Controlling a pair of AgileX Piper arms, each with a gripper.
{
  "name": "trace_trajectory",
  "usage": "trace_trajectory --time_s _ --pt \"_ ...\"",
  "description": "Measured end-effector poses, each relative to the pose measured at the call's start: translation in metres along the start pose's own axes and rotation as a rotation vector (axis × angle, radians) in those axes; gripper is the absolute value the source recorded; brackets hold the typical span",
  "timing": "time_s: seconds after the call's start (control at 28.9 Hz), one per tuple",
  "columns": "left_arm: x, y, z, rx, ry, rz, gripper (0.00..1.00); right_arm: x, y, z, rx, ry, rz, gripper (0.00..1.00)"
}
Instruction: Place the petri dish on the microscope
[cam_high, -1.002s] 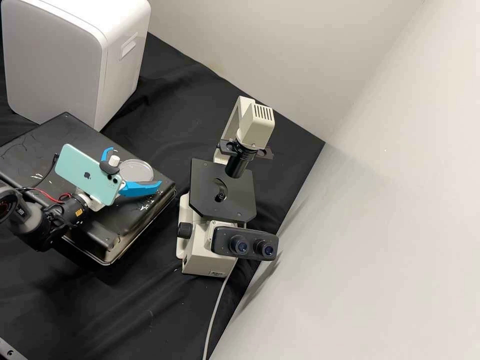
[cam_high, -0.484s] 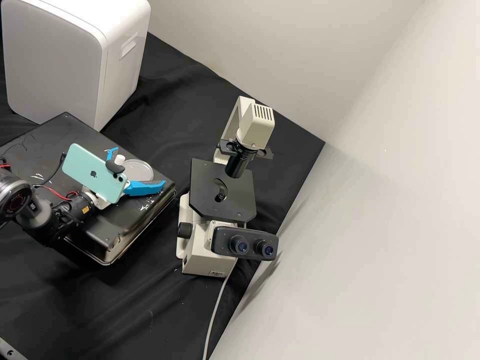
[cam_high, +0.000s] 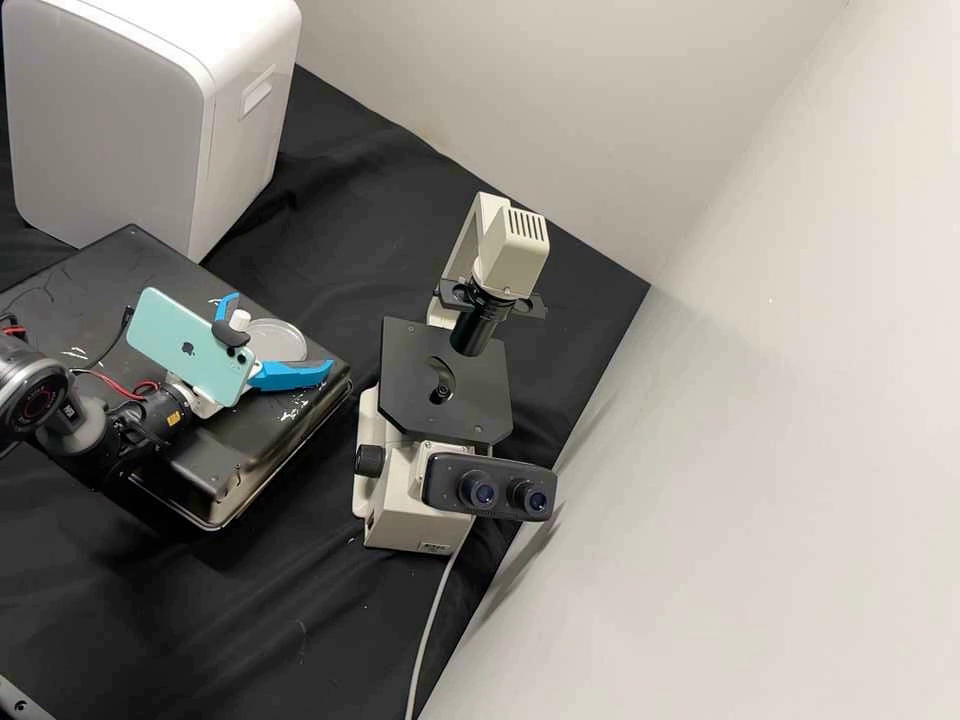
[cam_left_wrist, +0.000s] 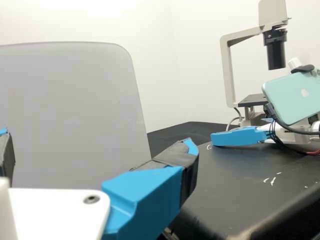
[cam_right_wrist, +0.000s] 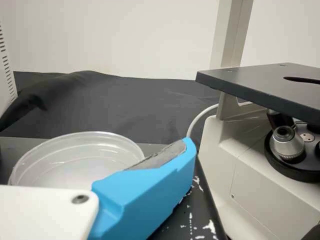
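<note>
- Black cloth covers the counter (cam_high: 330, 210), where the microscope (cam_high: 440, 470) stands.
- Left of the microscope in the high view, the petri dish (cam_right_wrist: 70, 157) lies on a black box (cam_high: 250, 440), apart from the microscope's stage (cam_high: 415, 370).
- Right gripper (cam_high: 278, 335) is released, its fingers (cam_high: 290, 375) spread on either side of the petri dish.
- Left gripper (cam_left_wrist: 95, 142), farther from the microscope, gapes and grasps nothing.

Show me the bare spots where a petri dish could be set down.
Bare: the microscope stage around its central opening; the black cloth between the white appliance and the microscope; the cloth in front of the black platform. Crowded: the platform corner, where the right hand is at the petri dish.
</note>
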Motion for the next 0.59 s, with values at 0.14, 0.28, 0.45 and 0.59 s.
trace_trajectory --time_s 0.14,0.28,0.45,0.59 --pt "0.0000 0.0000 0.0000 0.000 0.000 0.000 1.00 0.0000 0.0000 0.0000 0.000 0.000 0.000 0.00" --pt "0.0000 0.0000 0.0000 0.000 0.000 0.000 1.00 0.0000 -0.0003 -0.0001 -0.002 0.001 -0.004 0.00" --pt "0.0000 0.0000 0.0000 0.000 0.000 0.000 1.00 0.0005 -0.0005 -0.0003 0.015 0.000 -0.008 0.00" --pt "0.0001 -0.0003 -0.0001 0.000 0.000 -0.002 1.00 0.0010 0.0001 0.0000 0.029 -0.002 -0.007 0.00"
